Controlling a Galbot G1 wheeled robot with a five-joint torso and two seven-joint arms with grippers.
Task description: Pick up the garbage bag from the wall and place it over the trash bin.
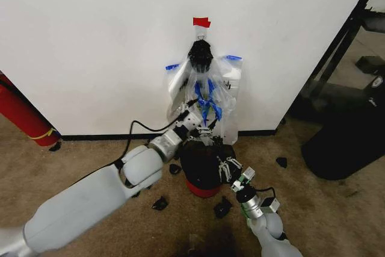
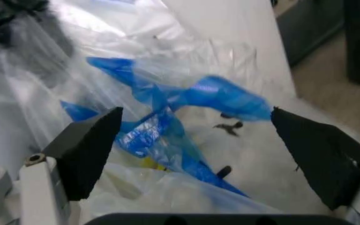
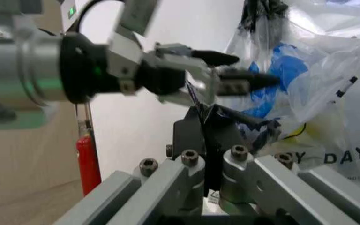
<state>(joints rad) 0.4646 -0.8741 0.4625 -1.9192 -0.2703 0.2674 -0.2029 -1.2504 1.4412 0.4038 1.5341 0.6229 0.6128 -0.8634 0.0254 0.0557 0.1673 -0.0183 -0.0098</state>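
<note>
From the lower left of the head view the left arm slants up to the middle, where the left gripper (image 1: 201,126) sits against the lower part of the garbage bag (image 1: 227,91), its fingers (image 2: 86,150) spread wide around the bunched blue handles (image 2: 167,110). The bag hangs at centre on the white wall (image 1: 90,40), under a piece of red tape (image 1: 201,21). Below it stands the trash bin (image 1: 201,170). Just right, the right gripper (image 1: 228,167) is pressed together on the edge of a black plastic bag.
</note>
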